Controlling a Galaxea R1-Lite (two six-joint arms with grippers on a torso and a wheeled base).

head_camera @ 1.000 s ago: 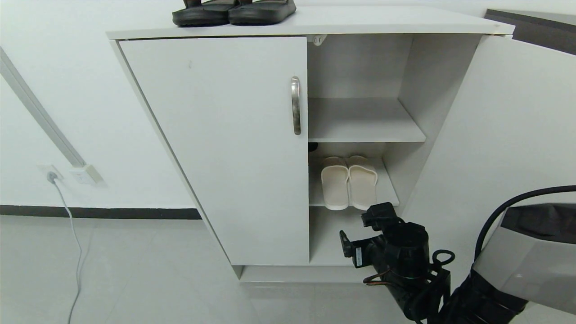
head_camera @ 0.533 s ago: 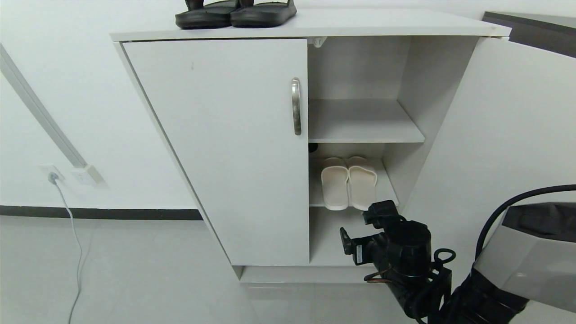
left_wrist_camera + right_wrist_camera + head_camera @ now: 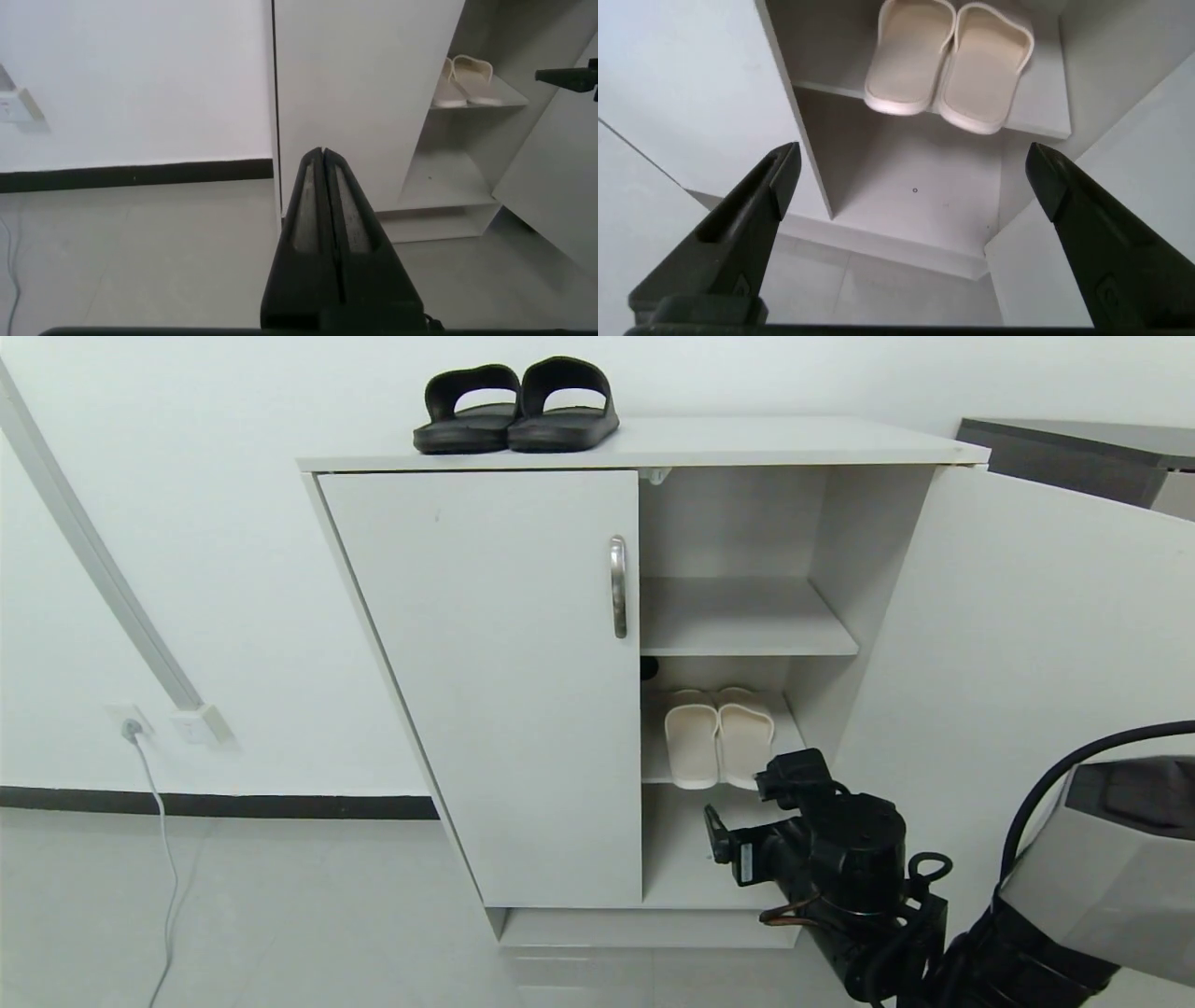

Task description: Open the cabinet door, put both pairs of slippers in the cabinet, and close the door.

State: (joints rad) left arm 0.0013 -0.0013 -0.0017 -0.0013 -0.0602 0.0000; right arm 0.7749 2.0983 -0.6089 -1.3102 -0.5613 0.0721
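Right gripper [image 3: 752, 801]: fingers [image 3: 738, 233] spread wide, nothing between them. It hangs low before the open half of the white wooden two-door cabinet [image 3: 794, 437], fingertips pointing into the opening.

Pair of cream moulded slippers [image 3: 719, 735]: side by side and touching on the middle shelf [image 3: 792, 733], strap ends toward the back, rounded heels at the shelf's front edge. In the right wrist view the pair [image 3: 951, 58] lies just beyond the fingertips, between the lines of the two fingers and apart from both. Nearer the fingertips is the floor of the bottom compartment [image 3: 906, 201].

Pair of black moulded slide slippers [image 3: 516, 409]: soles down, side by side and touching, on the cabinet's top board over the shut door. Well above the right gripper's fingers and off to their left.

Right-hand door [image 3: 1027, 644]: swung wide open, just right of the fingers. Left-hand door [image 3: 504, 681]: shut, with an upright metal bar handle [image 3: 617, 586] at its inner edge, above and left of the fingers.

Left gripper [image 3: 322, 161]: fingers [image 3: 304, 201] pressed flat together, holding nothing. It is held off from the cabinet over grey floor tiles [image 3: 140, 252]. The shut door and the cream pair [image 3: 467, 79] are well beyond its fingertips.

White wall socket with a grey cable [image 3: 131, 723]: on the wall, well left of the cabinet.
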